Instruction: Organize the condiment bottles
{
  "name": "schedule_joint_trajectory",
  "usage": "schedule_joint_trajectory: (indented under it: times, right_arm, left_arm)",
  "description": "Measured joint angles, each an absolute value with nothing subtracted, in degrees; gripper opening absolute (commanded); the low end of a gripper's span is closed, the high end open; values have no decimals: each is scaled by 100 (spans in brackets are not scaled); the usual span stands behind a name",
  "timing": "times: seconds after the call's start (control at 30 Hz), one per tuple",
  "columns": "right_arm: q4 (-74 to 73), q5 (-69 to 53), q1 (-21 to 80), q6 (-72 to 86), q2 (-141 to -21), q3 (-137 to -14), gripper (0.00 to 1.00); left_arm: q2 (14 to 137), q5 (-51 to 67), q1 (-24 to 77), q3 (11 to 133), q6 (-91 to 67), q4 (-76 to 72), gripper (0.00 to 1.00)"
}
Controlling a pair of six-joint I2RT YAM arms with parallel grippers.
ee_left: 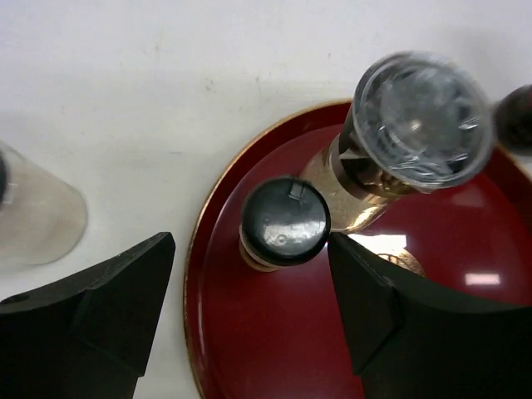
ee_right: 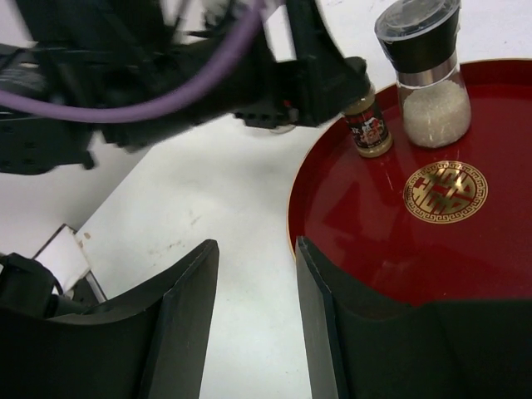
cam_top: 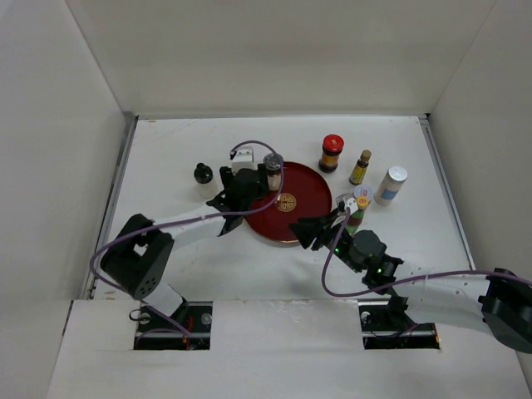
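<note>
**Left gripper** (ee_left: pixel 249 259): jaws spread wide over the left part of the round red tray (ee_left: pixel 274 349). A small black-capped spice bottle (ee_left: pixel 285 222) stands upright on the tray between the fingers (ee_left: pixel 112 307). It sits close against the finger on the tray side and well clear of the other. Contact cannot be confirmed, and nothing is clamped.

**Right gripper** (ee_right: pixel 253 249): jaws parted by a moderate gap and empty. It sits well above the near-right rim of the tray, with one finger over the rim and the other over the white table (ee_right: pixel 224 191).

**Bottle positions**
- On the tray: the spice bottle and, just beside it, a clear-capped grinder (cam_top: pixel 273 170) filled with white grains.
- On the table left of the tray: a black-capped clear bottle (cam_top: pixel 204 174).
- On the table right of the tray: a red-lidded dark jar (cam_top: pixel 332 152), a small gold-capped dark bottle (cam_top: pixel 360 166) and a white bottle (cam_top: pixel 391 184).
- Beside the right arm's wrist: a yellow-capped green bottle (cam_top: pixel 359 205).
</note>
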State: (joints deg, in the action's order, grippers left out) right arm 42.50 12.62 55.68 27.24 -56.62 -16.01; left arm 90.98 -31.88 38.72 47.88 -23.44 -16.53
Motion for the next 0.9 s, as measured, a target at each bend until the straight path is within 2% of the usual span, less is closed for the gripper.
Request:
schedule_joint_trajectory:
  times: [0.17, 0.33, 0.5, 0.6, 0.77, 0.9]
  right_arm:
    - [4250, 1260, 5557, 2731, -5666, -1601, 52]
    - [4265, 1260, 5557, 2742, -5701, -1601, 61]
    - [4272, 1221, 5557, 2775, -5769, -1601, 82]
    - [4276, 1181, 5557, 2794, -5780, -1601, 87]
    - [4289, 1127, 5557, 2792, -5784, -1601, 87]
    - [4289, 1094, 5557, 2792, -5833, -1601, 86]
  left_arm:
    - [7782, -3203, 3782, 4359, -2353, -1739, 73]
    - [7094, -3341, 3155, 4211, -2370, -1603, 76]
    - [7376, -3424, 2521, 4211, -2386, -1238, 79]
    - [7695, -3430, 2390, 4213, -2379, -1125, 79]
    - [8204, -3428, 2163, 4272, -2377, -1096, 79]
    - [8534, -3426, 1984, 4445, -2355, -1142, 74]
